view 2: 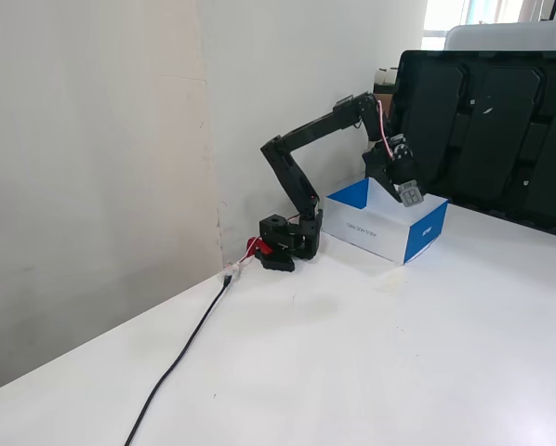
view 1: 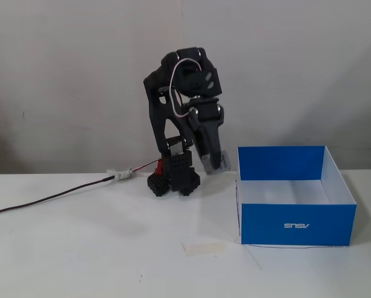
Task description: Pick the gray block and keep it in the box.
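My gripper (view 1: 214, 165) is raised off the table and shut on the gray block (view 1: 212, 161), a small matte cube. In a fixed view from the front it hangs just left of the box's left wall. The box (view 1: 295, 223) is square and low, with blue walls, a white floor and an upside-down white logo on its front wall. In a fixed view from the side, the gripper (view 2: 409, 194) holds the block (view 2: 411, 193) in the air over the box (view 2: 428, 234). Nothing shows inside the box.
The arm's black base (view 1: 172, 180) stands by the wall, left of the box. A cable (view 1: 49, 198) runs from it to the left across the white table. A pale tape strip (view 1: 203, 248) lies on the table. A large black molded panel stands behind the box.
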Controlling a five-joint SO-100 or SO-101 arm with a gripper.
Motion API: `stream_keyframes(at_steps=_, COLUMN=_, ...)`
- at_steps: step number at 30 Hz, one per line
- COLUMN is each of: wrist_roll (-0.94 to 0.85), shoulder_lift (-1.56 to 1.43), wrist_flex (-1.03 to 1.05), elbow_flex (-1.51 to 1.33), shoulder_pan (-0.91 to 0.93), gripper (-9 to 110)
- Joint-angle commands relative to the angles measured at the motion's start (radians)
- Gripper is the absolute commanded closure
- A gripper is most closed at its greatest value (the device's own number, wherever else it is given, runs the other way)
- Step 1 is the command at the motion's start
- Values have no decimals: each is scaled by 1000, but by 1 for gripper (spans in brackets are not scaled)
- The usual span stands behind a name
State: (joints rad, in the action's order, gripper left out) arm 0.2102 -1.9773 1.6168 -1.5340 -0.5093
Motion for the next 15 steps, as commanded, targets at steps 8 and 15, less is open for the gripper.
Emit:
stream_keyframes(at_steps=8, wrist_roll=-25, shoulder_lift=-141, wrist_flex=2, elbow_flex=163, shoulder_pan=-433, gripper=101)
stream_keyframes(at_steps=15, wrist_roll=-124, shoulder_lift=51, wrist_flex=15, elbow_flex=229, shoulder_pan=-680, gripper=101)
